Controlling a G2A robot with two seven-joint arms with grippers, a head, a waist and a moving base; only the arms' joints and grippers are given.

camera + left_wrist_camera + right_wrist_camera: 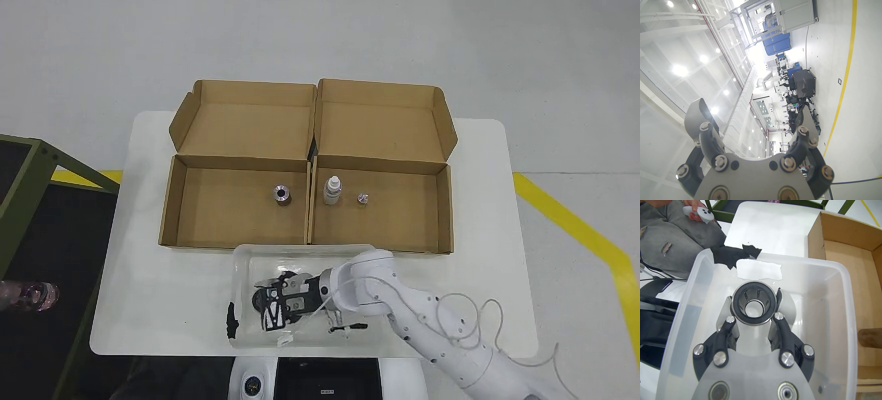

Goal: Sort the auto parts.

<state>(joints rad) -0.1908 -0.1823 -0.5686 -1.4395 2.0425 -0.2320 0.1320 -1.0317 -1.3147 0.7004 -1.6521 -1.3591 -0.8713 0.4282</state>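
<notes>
My right gripper (pixel 754 297) is inside the clear plastic bin (pixel 846 279) and shut on a cylindrical bearing sleeve (pixel 738 308) with a black ring end and a hollow metal bore. From above, the same gripper (pixel 272 300) sits in the bin (pixel 240 262) at the table's near edge. The left cardboard box (pixel 210 228) holds a small round metal part (pixel 281 194). A white bottle-shaped part (pixel 332 188) and a small metal part (pixel 363 199) lie in the right cardboard box (pixel 420 235). My left gripper (pixel 749 106) points out across the room, open, holding nothing.
Both boxes have their lids folded back toward the far side of the white table (pixel 480 290). Torn black tape (pixel 728 255) and a white label (pixel 759 269) mark the bin's left wall. A dark green frame (pixel 30 190) stands off the table's left side.
</notes>
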